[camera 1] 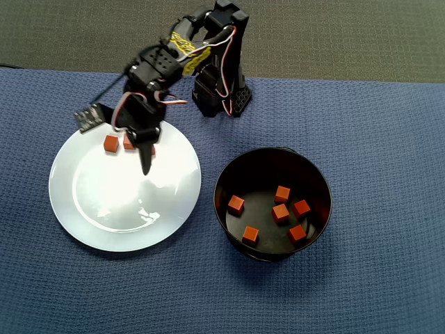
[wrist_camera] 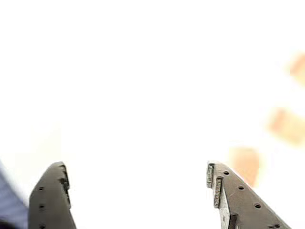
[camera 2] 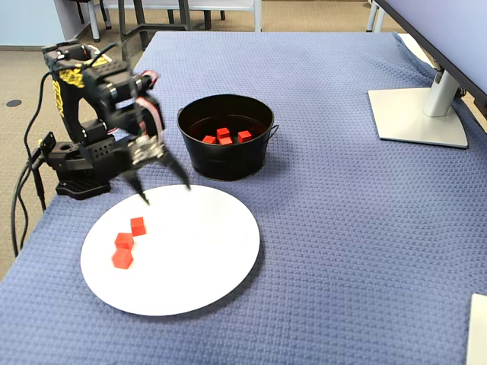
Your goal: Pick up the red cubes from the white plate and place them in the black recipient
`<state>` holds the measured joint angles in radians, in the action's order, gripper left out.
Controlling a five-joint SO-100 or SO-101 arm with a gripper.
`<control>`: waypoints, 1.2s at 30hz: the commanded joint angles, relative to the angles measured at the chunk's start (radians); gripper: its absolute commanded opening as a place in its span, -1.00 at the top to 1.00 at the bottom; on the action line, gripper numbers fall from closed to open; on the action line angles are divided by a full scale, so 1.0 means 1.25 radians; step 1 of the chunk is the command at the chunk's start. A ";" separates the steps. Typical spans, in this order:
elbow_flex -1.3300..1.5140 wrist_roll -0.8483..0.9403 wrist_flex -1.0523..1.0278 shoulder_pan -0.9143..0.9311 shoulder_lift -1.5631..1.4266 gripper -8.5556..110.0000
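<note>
hovering over the white plate at the lower left of the fixed view, the gripper hangs with its two fingers spread wide and nothing between them. no brand, label or writing can be read anywhere; yellow patches on the arm are too small to make out.

three red cubes lie close together on the plate's left part in the fixed view, near the gripper but not touched by it. in the overhead view two of them show at the plate's upper edge, the third partly hidden under the arm. the wrist view is washed out to white by the plate; only the two dark fingertips at the bottom edge and three blurred orange shapes at right can be told.

the black recipient stands just beside the plate, at centre in the fixed view. the overhead view shows six cubes scattered on its bottom.

a blue woven mat covers the table. a monitor stand sits at upper right, well apart, and cables trail off the arm's base at left.
</note>
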<state>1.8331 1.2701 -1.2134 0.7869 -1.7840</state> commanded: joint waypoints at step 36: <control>0.047 -0.120 0.283 0.253 0.277 0.61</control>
<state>1.8807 1.1490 -0.8912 1.1275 -1.4297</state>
